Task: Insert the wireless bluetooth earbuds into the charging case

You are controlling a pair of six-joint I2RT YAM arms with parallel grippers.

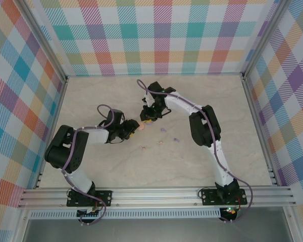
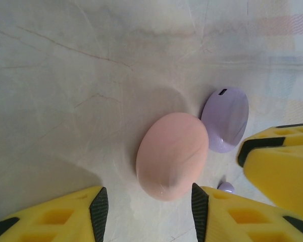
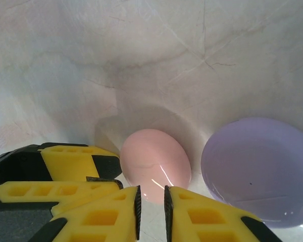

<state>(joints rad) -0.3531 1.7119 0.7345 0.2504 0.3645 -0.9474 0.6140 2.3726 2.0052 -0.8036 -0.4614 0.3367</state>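
Note:
A closed pink charging case (image 2: 172, 155) lies on the table, with a closed lilac case (image 2: 225, 119) close beside it. My left gripper (image 2: 146, 212) is open, its pads either side of the pink case's near end, a clear gap on the left. My right gripper (image 3: 151, 212) is nearly shut with nothing between its pads, its tips right at the edge of the pink case (image 3: 155, 164), beside the lilac case (image 3: 260, 169). One lilac earbud (image 2: 226, 187) lies by my left gripper's right finger. Other earbuds, lilac (image 1: 163, 130) and pink (image 1: 144, 148), lie loose on the table.
Both grippers crowd the pink case (image 1: 142, 126) at the table's middle, my right gripper's fingers (image 2: 278, 161) close beside the left one. Plaid walls (image 1: 156, 35) enclose the pale marble table (image 1: 116, 166) at the back and sides.

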